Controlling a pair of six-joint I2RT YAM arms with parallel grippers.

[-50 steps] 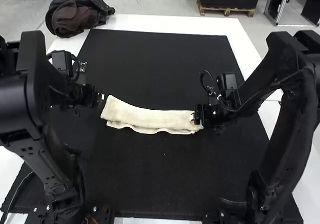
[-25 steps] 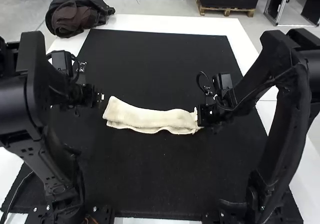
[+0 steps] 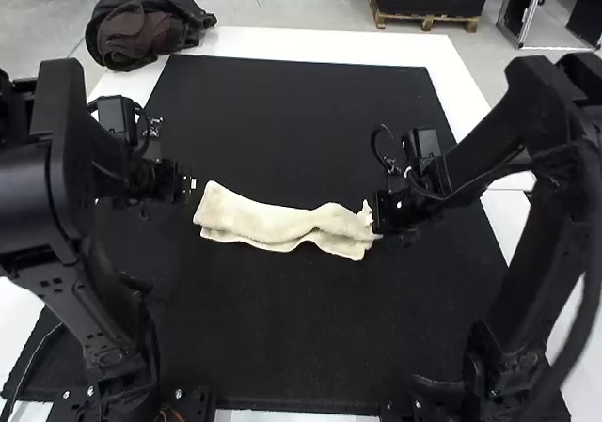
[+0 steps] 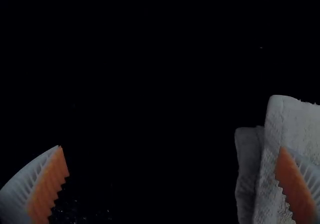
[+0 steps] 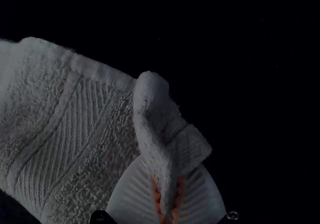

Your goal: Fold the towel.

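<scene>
The cream towel [image 3: 273, 225] lies as a long folded strip across the middle of the mat, its right part rumpled. At its right end is my right gripper [image 3: 378, 217]; in the right wrist view that gripper [image 5: 168, 199] is shut on a pinched, raised fold at the end of the towel [image 5: 75, 129]. My left gripper [image 3: 192, 183] is just off the strip's left end. In the left wrist view the left gripper [image 4: 172, 176] stands wide open, one finger over the edge of the towel [image 4: 280, 134], nothing pinched between its pads.
A black mat [image 3: 301, 347] covers most of the white table [image 3: 329, 46]. At the far left corner lies a dark heap of fabric [image 3: 146, 23].
The right gripper has gone from open to shut on the towel's right end, which now bunches and ripples, with the strip's right part turned slightly. The left arm has kept still.
</scene>
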